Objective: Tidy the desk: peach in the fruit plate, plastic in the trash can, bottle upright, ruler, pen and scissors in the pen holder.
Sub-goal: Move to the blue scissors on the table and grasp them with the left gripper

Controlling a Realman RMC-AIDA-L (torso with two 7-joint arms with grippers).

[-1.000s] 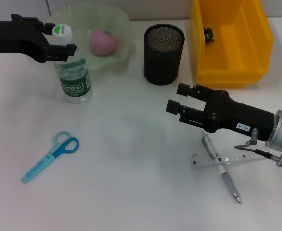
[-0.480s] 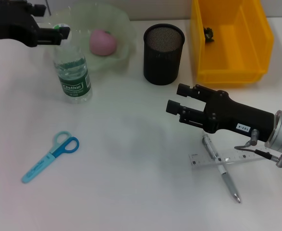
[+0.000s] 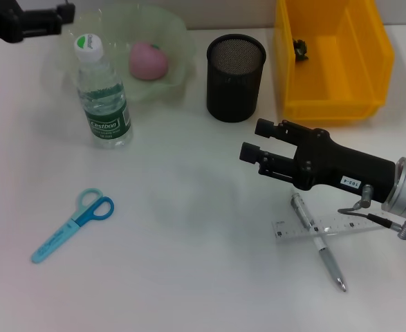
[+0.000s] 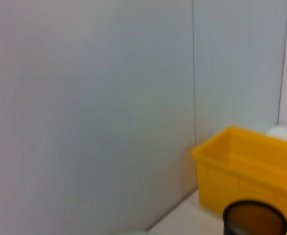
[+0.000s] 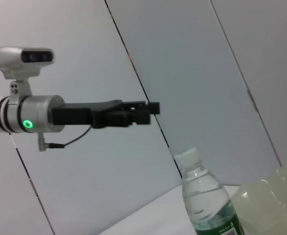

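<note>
Bottle point(image 3: 104, 97) stands upright on the bench point(image 3: 189, 228), just in front of the plate point(image 3: 175, 48). Peach point(image 3: 149, 60) sits in the plate. Left end effector point(image 3: 63, 14) is raised at the far left corner, above and beyond the bottle cap, clear of it, gripping nothing; in the right wrist view it point(image 5: 150, 110) hangs well above the bottle point(image 5: 207, 200), and whether its fingers are spread can't be told.

Right end effector point(image 3: 252, 155) hovers over the bench right of centre, fingers spread, empty. Pen point(image 3: 318, 240) and ruler point(image 3: 327, 227) lie crossed on the bench just in front of and below it, pen over ruler. Holder point(image 3: 236, 68) stands upright just beyond the right end effector, between plate and bin point(image 3: 330, 55). A small dark scrap point(image 3: 300, 48) lies inside the bin. Scissors point(image 3: 73, 225) lie flat at the near left, well apart from both end effectors.
</note>
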